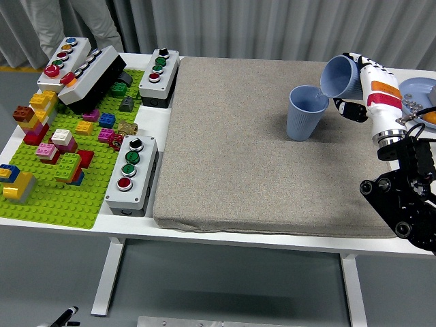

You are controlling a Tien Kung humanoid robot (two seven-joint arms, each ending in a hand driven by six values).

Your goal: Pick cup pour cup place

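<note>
Closest to me, at the right front corner of the white counter [139,221], the robot's black arm joints [403,197] bend up over the big grey cloth mat [259,150]. From there the white and orange forearm [381,102] reaches away and to the left, ending at the right hand [353,87]. This hand is wrapped around a light blue paper cup [338,75], with dark fingers [349,109] showing under it. The held cup is tipped over, its mouth facing down and left, right above the rim of a second light blue paper cup [304,113], which stands upright on the mat near the far right side. I think this is the pouring step. To do it well, the hand should keep the tipped mouth over the middle of the standing cup, not past its edge, and turn slowly so nothing spills on the mat. It should not bump the lower cup, because it looks light and could fall over. I can see a thin clear stream coming out. After that, the held cup needs to be turned upright and set down on a bare part of the mat. Far off on the left sit a green brick board [54,184] with bright blocks and grey button boxes [131,174]. Only the tip of the left arm is in sight.
</note>
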